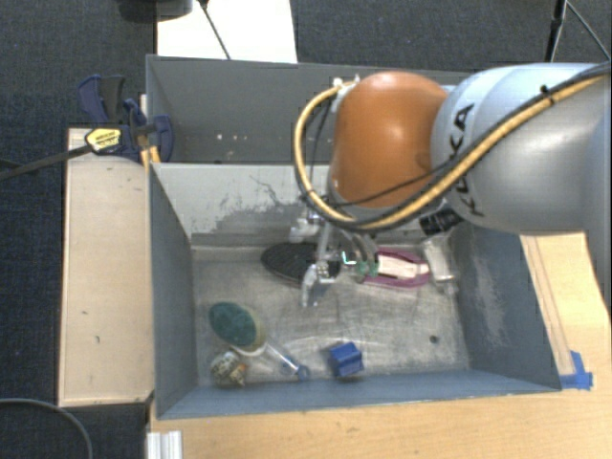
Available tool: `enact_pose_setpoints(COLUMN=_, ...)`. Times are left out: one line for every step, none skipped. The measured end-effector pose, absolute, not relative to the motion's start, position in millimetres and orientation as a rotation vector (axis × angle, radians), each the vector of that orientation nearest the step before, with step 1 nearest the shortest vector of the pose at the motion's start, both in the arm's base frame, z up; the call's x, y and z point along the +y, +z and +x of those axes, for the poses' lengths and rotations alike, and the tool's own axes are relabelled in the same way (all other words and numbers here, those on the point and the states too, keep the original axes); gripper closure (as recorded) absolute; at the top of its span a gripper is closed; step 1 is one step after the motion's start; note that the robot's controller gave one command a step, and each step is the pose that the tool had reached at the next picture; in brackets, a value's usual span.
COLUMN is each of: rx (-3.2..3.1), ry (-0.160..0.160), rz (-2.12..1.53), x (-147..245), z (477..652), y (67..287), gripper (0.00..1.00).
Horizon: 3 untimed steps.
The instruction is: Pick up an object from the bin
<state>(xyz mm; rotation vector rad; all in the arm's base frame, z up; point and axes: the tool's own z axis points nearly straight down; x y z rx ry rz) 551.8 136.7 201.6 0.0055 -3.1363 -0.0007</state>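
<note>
A robot arm reaches in from the right, its orange cover (382, 142) and looped cable (302, 156) hanging over the back of a grey metal bin (239, 113) and hiding part of the floor there. The gripper (320, 280) sits low near the middle of the back, just beside the right end of a black oval (282, 259). Whether the gripper is apart or together cannot be told. A pink and white pack (400, 272) lies just to the right of the gripper. Well apart from these, along the front, lie a green oval (234, 323), a gold lump (228, 369), a clear piece (282, 357) and a blue block (345, 360). The bin floor is scuffed grey metal. The bin stands on light wood (57, 55).
</note>
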Motion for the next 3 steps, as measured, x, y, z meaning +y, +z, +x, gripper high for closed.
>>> enact_pose_setpoints(rx=-3.173, ry=-0.015, rz=-0.095, x=98.0, z=573.3, y=105.7, gripper=0.00)
enact_pose_setpoints(rx=-3.180, ry=-0.018, rz=-0.099, x=99.4, z=575.7, y=111.5, gripper=1.00)
enact_pose_setpoints(rx=-3.151, ry=-0.004, rz=-0.099, x=100.3, z=584.4, y=227.9, gripper=1.00)
